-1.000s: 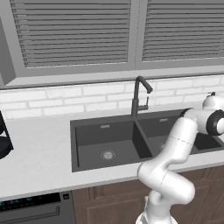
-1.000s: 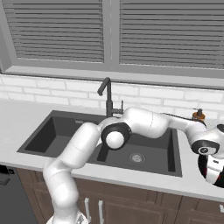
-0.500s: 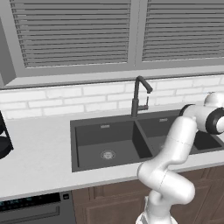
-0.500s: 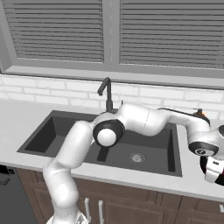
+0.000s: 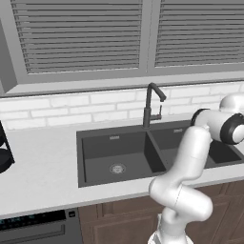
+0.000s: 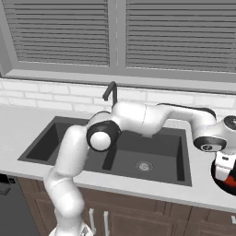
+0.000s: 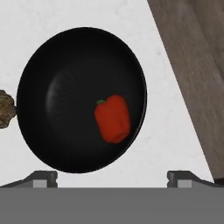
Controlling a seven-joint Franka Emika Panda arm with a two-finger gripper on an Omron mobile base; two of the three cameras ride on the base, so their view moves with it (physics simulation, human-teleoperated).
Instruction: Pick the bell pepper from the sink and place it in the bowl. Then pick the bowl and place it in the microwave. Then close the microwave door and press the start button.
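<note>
The bell pepper (image 7: 113,118) lies inside the bowl (image 7: 65,65) on the counter, right of the sink (image 6: 69,152). The gripper (image 7: 111,177) hangs above, jaws spread wide, holding nothing. Left to do: carry the bowl to the microwave, shut its door, press start.

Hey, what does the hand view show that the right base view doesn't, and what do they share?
The hand view alone shows the bell pepper plainly, lying loose inside the bowl, right of the bowl's centre in that picture. The open tool hovers over it, gripping nothing. A brownish thing sits at the bowl's edge.

The right base view alone shows the sink, its faucet, the blinds and the arm reaching right.

Both share the black bowl on the pale counter, with red in it.
</note>
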